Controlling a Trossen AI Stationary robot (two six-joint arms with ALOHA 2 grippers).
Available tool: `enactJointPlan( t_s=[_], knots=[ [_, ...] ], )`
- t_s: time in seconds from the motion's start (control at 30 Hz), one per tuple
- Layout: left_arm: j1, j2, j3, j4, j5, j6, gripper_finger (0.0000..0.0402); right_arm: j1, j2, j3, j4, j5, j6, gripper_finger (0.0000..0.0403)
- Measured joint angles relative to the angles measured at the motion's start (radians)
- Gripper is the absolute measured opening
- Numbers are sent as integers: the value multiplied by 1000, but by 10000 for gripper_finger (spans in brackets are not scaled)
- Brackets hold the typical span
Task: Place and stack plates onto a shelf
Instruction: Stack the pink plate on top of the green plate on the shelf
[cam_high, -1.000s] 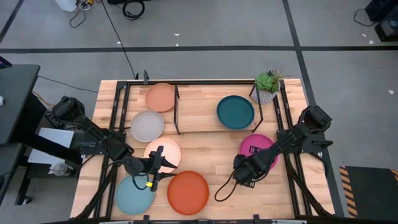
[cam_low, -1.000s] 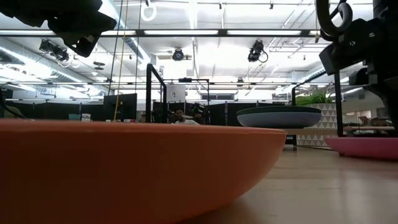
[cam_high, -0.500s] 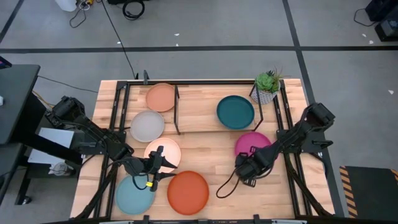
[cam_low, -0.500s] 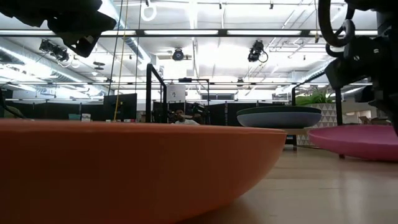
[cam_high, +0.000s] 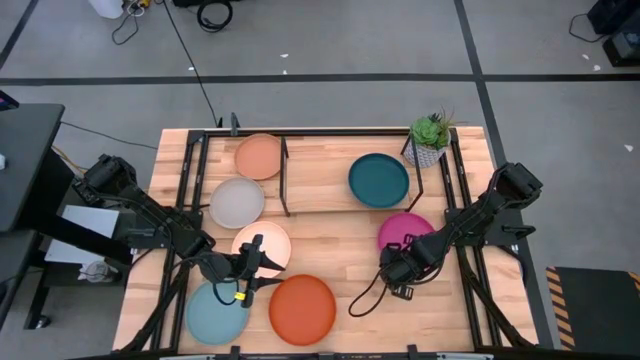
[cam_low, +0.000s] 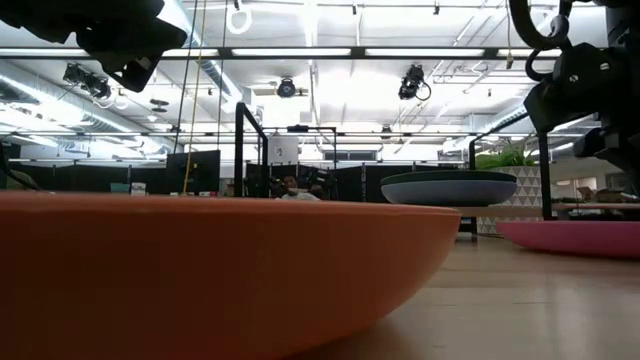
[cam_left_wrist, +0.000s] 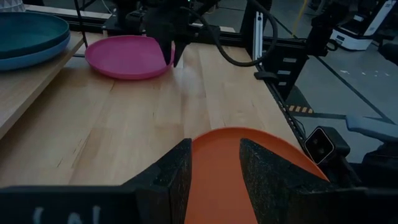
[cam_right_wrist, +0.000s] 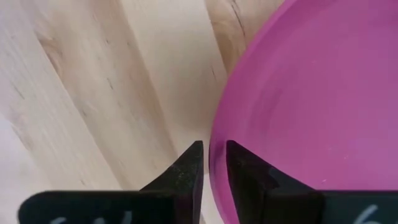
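Magenta plate (cam_right_wrist: 311, 93) rim pinched, right gripper (cam_right_wrist: 213, 163)

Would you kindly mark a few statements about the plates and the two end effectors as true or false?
1. The right end effector grips the rim of the magenta plate. True.
2. The dark teal plate lies on the bare table. False: it rests on the shelf.
3. The left end effector holds the orange plate. False: it is open and holds nothing, hovering over the cream plate.
4. A potted plant stands at the shelf's right end. True.
5. The grey plate is stacked on the peach plate. False: they lie apart.
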Motion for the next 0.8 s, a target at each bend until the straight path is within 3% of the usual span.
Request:
enactJointPlan(
  t_s=[0.4,0.8],
  knots=[
    [0,0,0,0,0,1,141,0,1,2,-2,27,-9,18],
    [1,0,0,0,0,1,141,2,3,89,-68,33,-9,17]
  ],
)
